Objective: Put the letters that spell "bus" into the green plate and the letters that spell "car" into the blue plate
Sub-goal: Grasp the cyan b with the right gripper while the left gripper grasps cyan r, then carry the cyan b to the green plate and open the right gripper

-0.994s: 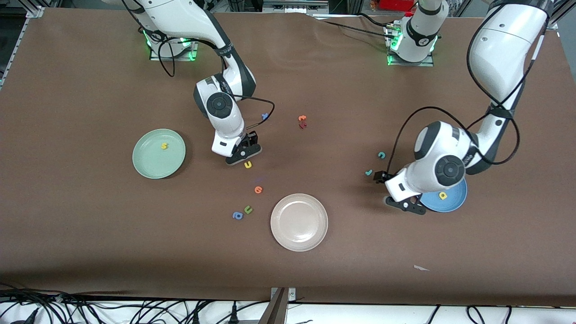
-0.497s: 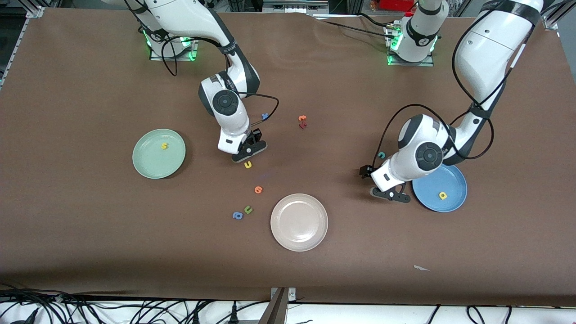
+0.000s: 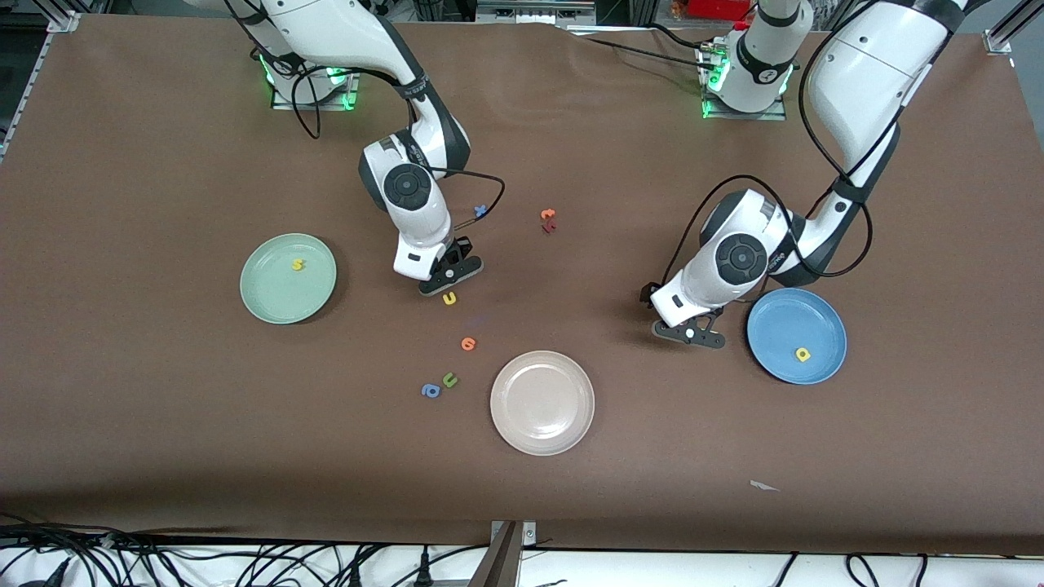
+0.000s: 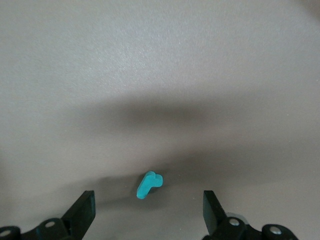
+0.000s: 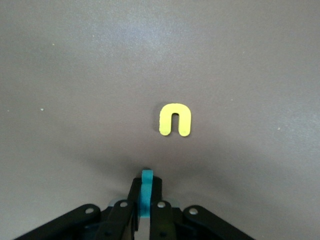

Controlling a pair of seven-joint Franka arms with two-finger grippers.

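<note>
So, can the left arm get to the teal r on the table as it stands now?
Probably yes. The left gripper hangs open right above the teal r, which lies alone on bare table between the fingers; nothing blocks the way down.

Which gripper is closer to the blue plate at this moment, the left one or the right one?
Left. The left gripper is beside the blue plate, over the table toward the right arm's end. The right gripper is much closer to the green plate.
</note>
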